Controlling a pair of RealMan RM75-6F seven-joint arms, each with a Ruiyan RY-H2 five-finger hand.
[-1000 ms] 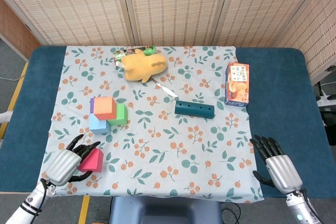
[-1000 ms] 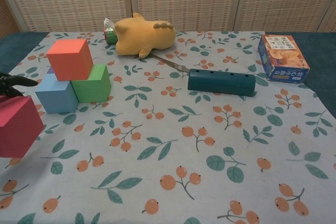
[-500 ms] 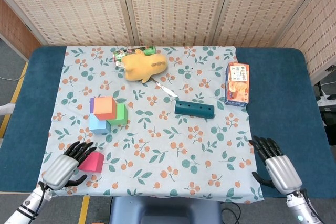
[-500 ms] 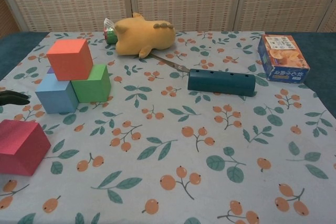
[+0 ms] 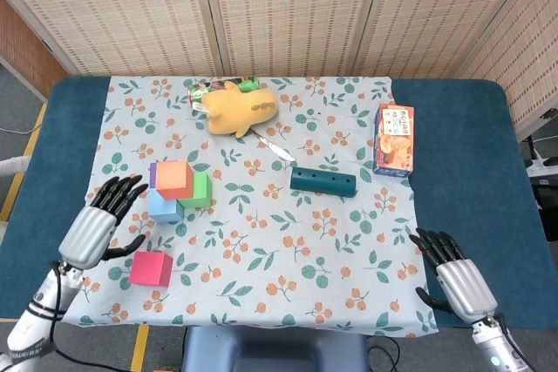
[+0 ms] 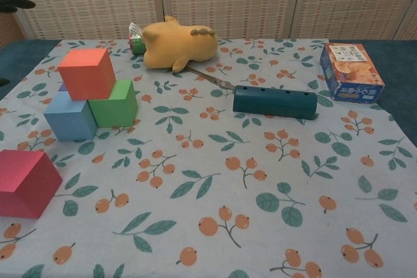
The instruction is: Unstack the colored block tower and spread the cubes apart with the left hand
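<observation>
- 1 left hand (image 5: 94, 224), fingers spread, holds nothing; 1 red cube (image 5: 151, 268) lies to its right.
- 4 stacked cubes (image 5: 177, 189) beside its fingertips.
- 1 right hand (image 5: 453, 276), fingers apart.

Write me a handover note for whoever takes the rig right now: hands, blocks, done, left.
Left hand: open, fingers spread, holds nothing, raised left of the stack.
Right hand: open, idle at the near right edge of the table.
Done: red block sits alone on the cloth near the front left, apart from the stack.
Left: orange block is still on top, over the blue block and green block; a purple block shows behind them. Lift the orange one off next, then spread the others apart.
</observation>
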